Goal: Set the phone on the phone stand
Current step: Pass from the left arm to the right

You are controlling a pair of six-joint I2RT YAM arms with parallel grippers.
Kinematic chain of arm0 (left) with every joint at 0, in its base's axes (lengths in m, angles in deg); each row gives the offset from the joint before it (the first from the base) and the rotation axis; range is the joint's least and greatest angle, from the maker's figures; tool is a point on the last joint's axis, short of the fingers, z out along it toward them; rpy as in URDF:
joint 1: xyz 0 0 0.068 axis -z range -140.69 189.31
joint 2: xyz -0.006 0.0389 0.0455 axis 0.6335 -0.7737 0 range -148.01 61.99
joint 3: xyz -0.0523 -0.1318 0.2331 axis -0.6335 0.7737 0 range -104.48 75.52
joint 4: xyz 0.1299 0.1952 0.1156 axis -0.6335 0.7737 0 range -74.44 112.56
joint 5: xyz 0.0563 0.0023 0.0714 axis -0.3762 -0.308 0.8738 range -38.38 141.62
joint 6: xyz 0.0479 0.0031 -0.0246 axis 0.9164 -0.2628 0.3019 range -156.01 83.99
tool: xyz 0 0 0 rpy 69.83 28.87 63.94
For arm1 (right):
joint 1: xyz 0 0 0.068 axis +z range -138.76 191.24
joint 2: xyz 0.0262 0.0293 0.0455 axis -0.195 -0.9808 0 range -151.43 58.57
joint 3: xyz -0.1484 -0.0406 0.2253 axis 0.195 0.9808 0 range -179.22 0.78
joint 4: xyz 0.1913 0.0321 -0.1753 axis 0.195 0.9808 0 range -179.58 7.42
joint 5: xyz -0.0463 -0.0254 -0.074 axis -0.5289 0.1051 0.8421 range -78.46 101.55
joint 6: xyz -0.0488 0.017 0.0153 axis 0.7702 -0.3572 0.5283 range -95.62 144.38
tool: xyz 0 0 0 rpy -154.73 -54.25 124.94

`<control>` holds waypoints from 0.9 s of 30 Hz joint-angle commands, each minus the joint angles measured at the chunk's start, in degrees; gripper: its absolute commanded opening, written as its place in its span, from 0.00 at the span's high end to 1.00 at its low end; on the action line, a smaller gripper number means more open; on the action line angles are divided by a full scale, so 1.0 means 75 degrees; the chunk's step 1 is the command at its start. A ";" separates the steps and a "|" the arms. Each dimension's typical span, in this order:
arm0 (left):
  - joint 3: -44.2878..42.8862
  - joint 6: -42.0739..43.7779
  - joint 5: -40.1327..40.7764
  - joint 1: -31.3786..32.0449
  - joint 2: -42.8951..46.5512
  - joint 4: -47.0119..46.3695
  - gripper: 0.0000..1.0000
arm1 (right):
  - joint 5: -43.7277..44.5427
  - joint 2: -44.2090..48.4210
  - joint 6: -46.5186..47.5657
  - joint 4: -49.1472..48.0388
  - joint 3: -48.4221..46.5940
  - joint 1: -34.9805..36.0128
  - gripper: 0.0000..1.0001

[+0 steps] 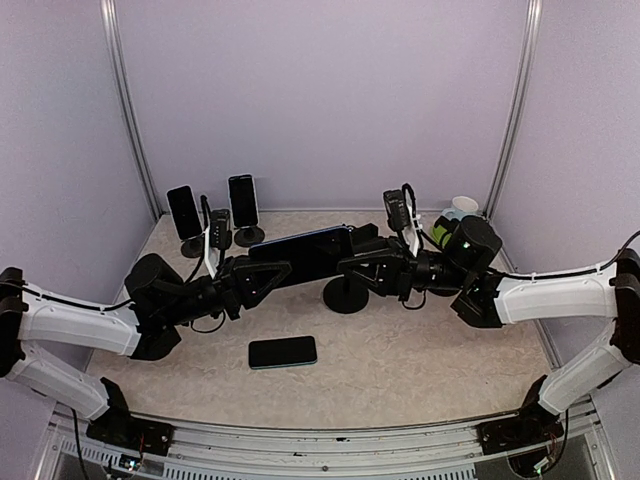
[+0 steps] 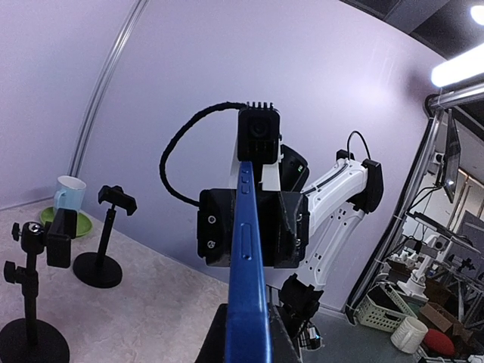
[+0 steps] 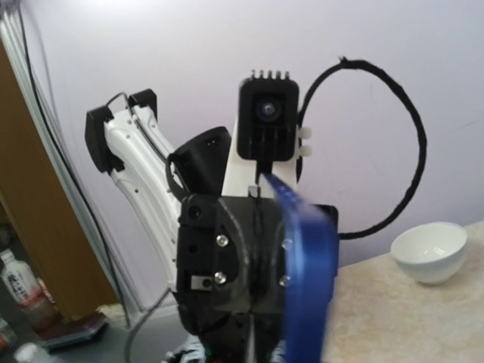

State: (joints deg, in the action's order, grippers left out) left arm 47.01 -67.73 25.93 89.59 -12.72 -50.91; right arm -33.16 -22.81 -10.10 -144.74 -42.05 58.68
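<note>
In the top view the phone (image 1: 305, 255) and the right gripper (image 1: 350, 262) cover part of the head of the stand (image 1: 345, 296). Only its base, lower post and part of its head show. Whether the right jaws press the phone or merely flank it cannot be told. The right arm hides part of the mug (image 1: 462, 206) at the back.

In the left wrist view the phone's near end runs off the bottom edge. The nearer stand (image 2: 30, 295) has its base cut by the left and bottom edges.

In the right wrist view the phone is a blue smear, also cut off below. The bottle (image 3: 13, 286) sits near the left edge, and its label is too blurred to read.
</note>
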 commanded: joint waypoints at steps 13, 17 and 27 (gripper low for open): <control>0.0081 0.0163 -0.0229 -0.0111 0.0530 0.0309 0.05 | -0.0423 0.0051 0.0053 0.0916 -0.0735 -0.0290 1.00; 0.0020 0.0588 -0.0769 -0.0562 0.1385 0.1728 0.01 | -0.0536 0.0506 0.0986 0.3084 -0.1127 -0.0435 1.00; -0.1584 0.2237 -0.2149 -0.1079 0.1767 0.6205 0.01 | -0.1384 0.0655 0.3668 0.7587 -0.2570 -0.0480 1.00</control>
State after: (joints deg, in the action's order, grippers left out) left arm 40.00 -57.52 15.72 81.77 2.23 -19.90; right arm -38.43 -19.38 8.26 -100.74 -57.98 55.38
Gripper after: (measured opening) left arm 0.988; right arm 0.076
